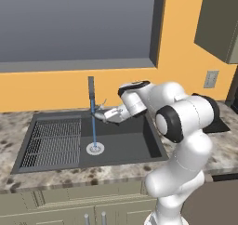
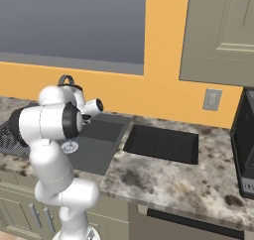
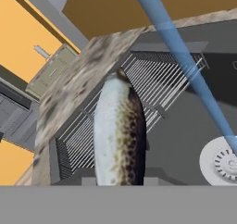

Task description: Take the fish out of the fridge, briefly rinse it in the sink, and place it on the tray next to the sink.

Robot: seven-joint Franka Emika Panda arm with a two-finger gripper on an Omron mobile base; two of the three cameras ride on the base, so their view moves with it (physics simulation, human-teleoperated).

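The fish (image 3: pixel 119 133) is pinched between the nearly closed jaws of the gripper (image 1: pixel 103 115) and is carried over the sink (image 1: pixel 135 149), its speckled, pale body stretching away from the fingertips in the hand view. A blue stream of water (image 1: pixel 94 126) falls just beside the gripper, from the dark faucet (image 1: pixel 91 91) above it to the round silver drain (image 1: pixel 95 148) below. Judging from the left base view, the fish's far end sits at or very near the stream, though contact cannot be confirmed.

Below and beyond the gripper lies the ribbed grid section (image 1: pixel 55 142) of the basin. The black tray (image 2: pixel 161 143) rests on the speckled countertop (image 2: pixel 163 182), well apart from the gripper, on the side of the sink away from the grid.

The hold appears to be taken near one end of the fish, so a slip could be caused by the wet skin or by a quick swing towards the tray. If it were dropped here, it would land in the basin. The sink's rim must be cleared on the way across, or the hanging body could be knocked loose.
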